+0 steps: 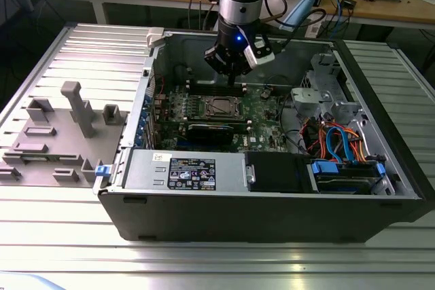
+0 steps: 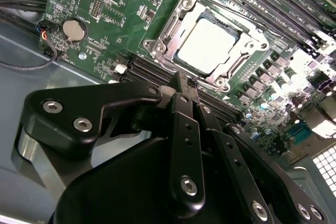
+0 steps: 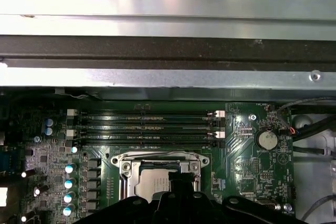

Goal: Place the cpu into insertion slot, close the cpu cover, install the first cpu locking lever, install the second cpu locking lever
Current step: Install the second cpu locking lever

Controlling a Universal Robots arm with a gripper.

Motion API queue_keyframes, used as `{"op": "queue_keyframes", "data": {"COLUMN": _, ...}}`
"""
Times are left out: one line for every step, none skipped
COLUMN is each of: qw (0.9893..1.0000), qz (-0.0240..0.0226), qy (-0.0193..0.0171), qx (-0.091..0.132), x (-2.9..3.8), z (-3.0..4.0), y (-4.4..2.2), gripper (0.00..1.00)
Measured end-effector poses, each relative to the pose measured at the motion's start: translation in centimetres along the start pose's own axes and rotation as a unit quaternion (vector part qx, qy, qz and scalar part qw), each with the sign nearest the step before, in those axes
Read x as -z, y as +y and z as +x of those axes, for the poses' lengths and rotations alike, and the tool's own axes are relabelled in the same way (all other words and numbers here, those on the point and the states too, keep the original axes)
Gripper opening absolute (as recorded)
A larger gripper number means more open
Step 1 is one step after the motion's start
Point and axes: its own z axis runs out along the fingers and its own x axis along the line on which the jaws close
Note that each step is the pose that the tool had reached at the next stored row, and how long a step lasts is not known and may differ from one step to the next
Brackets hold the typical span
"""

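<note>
The clenched claw holds nothing, hovering above the cpu seated under the cpu cover; its body hides the socket's near edge.

The hand is matt black plastic or coated metal, held together with bright steel screws. The chip has a smooth, pale, satin metal top. Around it the frame plate is shiny stamped metal that catches the light. The circuit board is glossy green with dull black plastic memory slots. The computer case has a matt dark grey outer wall and bare dull metal inside. The tabletop is ribbed brushed aluminium, and near its edge on the exterior view's left sits a matt grey plastic fixture. Cables in the case are smooth blue and orange plastic.
</note>
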Motion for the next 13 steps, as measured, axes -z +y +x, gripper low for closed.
{"op": "queue_keyframes", "data": {"qw": 1.0, "qz": 0.0, "qy": 0.0, "qx": 0.0, "x": 0.0, "z": 0.0, "y": -0.01, "gripper": 0.11}}
{"op": "queue_keyframes", "data": {"qw": 1.0, "qz": 0.0, "qy": 0.0, "qx": 0.0, "x": 0.0, "z": 0.0, "y": -0.01, "gripper": 0.11}}
{"op": "queue_keyframes", "data": {"qw": 1.0, "qz": 0.0, "qy": 0.0, "qx": 0.0, "x": 0.01, "z": 0.0, "y": -0.07, "gripper": 0.11}}
{"op": "queue_keyframes", "data": {"qw": 1.0, "qz": 0.0, "qy": 0.0, "qx": 0.0, "x": 0.01, "z": 0.0, "y": -0.12, "gripper": 0.11}}
{"op": "queue_keyframes", "data": {"qw": 1.0, "qz": 0.0, "qy": 0.0, "qx": 0.0, "x": 0.01, "z": 0.0, "y": -0.12, "gripper": 0.11}}
{"op": "queue_keyframes", "data": {"qw": 1.0, "qz": 0.0, "qy": 0.0, "qx": 0.0, "x": 0.01, "z": 0.0, "y": -0.12, "gripper": 0.11}}
{"op": "queue_keyframes", "data": {"qw": 1.0, "qz": 0.0, "qy": 0.0, "qx": 0.0, "x": 0.01, "z": 0.0, "y": -0.13, "gripper": 0.11}}
{"op": "queue_keyframes", "data": {"qw": 1.0, "qz": 0.0, "qy": 0.0, "qx": 0.0, "x": 0.01, "z": 0.0, "y": -0.13, "gripper": 0.11}}
{"op": "queue_keyframes", "data": {"qw": 1.0, "qz": 0.0, "qy": 0.0, "qx": 0.0, "x": 0.01, "z": 0.0, "y": -0.14, "gripper": 0.11}}
{"op": "queue_keyframes", "data": {"qw": 1.0, "qz": 0.0, "qy": 0.0, "qx": 0.0, "x": 0.01, "z": 0.0, "y": -0.14, "gripper": 0.11}}
{"op": "queue_keyframes", "data": {"qw": 1.0, "qz": 0.0, "qy": 0.0, "qx": 0.0, "x": 0.01, "z": 0.0, "y": -0.15, "gripper": 0.11}}
{"op": "queue_keyframes", "data": {"qw": 1.0, "qz": 0.0, "qy": 0.0, "qx": 0.0, "x": 0.02, "z": 0.0, "y": -0.17, "gripper": 0.11}}
{"op": "queue_keyframes", "data": {"qw": 1.0, "qz": 0.0, "qy": 0.0, "qx": 0.0, "x": 0.02, "z": 0.0, "y": -0.2, "gripper": 0.11}}
